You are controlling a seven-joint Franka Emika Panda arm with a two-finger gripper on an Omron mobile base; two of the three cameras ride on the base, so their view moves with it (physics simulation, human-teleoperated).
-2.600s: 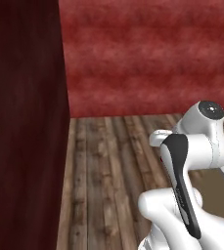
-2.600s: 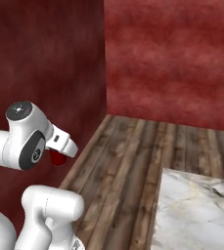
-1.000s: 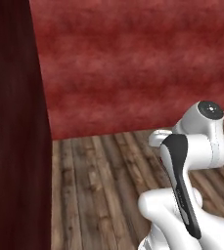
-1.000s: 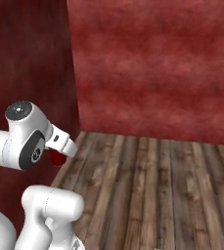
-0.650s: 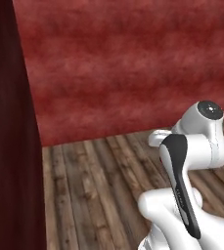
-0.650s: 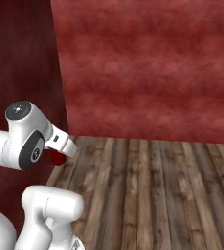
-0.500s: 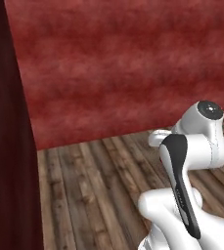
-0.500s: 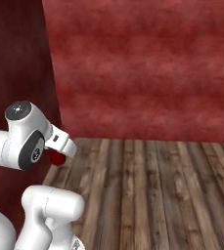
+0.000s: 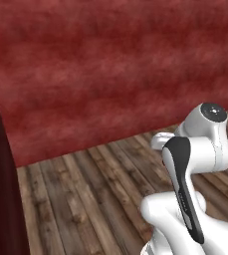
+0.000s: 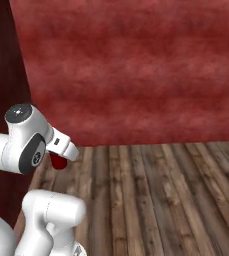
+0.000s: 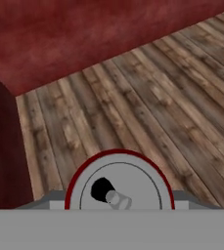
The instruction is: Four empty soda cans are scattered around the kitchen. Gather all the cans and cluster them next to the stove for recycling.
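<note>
Tool [image 11: 119, 202] clamped on red soda can [image 11: 119, 188], above wooden floor [image 11: 147, 117]

The white arm [image 10: 31, 145] rises at the lower left of the frame. A red soda can [image 10: 58, 161] peeks from under its hand, above the plank floor [image 10: 161, 200]; a red wall [image 10: 136, 70] fills the top.

We see a wooden plank floor [image 9: 85, 199] spread out under us, brown and weathered, boards running toward the red wall [image 10: 136, 75] where floor and wall meet. On our left the planks run up against a dark maroon panel [image 11: 1, 146]. The boards we can see carry nothing loose.
</note>
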